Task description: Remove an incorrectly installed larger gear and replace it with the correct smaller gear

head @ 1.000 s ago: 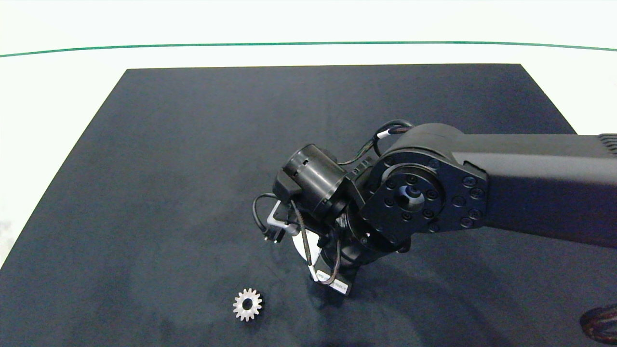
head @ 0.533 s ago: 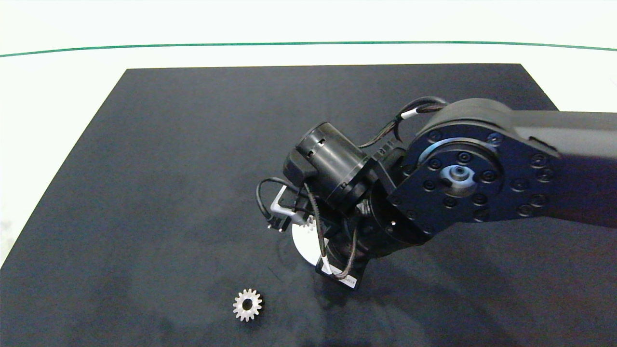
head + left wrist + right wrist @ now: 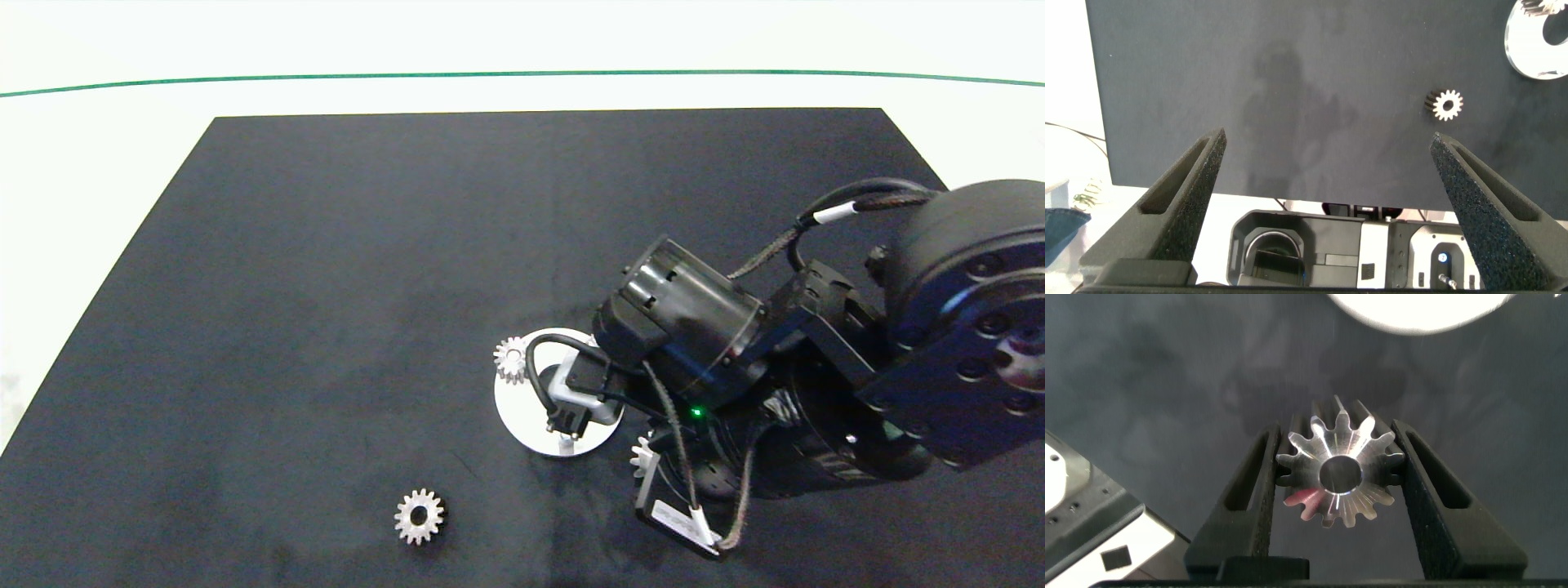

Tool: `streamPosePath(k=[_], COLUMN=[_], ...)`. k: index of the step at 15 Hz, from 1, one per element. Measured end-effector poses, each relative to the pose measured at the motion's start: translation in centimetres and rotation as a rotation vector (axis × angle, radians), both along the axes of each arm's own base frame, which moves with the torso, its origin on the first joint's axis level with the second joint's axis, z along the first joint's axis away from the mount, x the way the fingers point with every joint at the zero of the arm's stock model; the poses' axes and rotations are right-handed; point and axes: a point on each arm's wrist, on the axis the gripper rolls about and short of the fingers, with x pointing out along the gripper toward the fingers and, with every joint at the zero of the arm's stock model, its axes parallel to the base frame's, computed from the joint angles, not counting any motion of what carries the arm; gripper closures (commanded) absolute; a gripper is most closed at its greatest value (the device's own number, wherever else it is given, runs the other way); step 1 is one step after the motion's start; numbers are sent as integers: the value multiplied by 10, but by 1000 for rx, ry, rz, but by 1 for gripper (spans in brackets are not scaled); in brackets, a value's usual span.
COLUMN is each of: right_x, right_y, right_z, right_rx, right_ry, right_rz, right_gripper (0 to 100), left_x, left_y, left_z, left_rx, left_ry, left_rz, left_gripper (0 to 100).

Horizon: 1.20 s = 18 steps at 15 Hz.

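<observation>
Lifted off the round base, the right gripper (image 3: 1339, 475) clamps the star-toothed larger gear (image 3: 1339, 472).

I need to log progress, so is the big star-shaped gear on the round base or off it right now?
Off. The right end effector is shut on the larger gear, held apart from the round base.

You see a dark mat (image 3: 326, 286) covering the white bench (image 3: 98, 163). A round white base (image 3: 522, 408) sits on the mat, a small gear (image 3: 512, 360) at its far-left edge.
</observation>
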Motion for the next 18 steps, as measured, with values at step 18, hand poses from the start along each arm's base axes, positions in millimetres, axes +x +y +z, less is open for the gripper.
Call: streamPosePath(k=[18], right_x=[-24], right_y=[-72], right_z=[-57], right_rx=[203], right_ry=[-98], right_rz=[-95], right_gripper=[96], left_x=[-1], left_y=[0], left_z=[0], left_rx=[0], left_ry=[-1], left_rz=[0], left_gripper=[0])
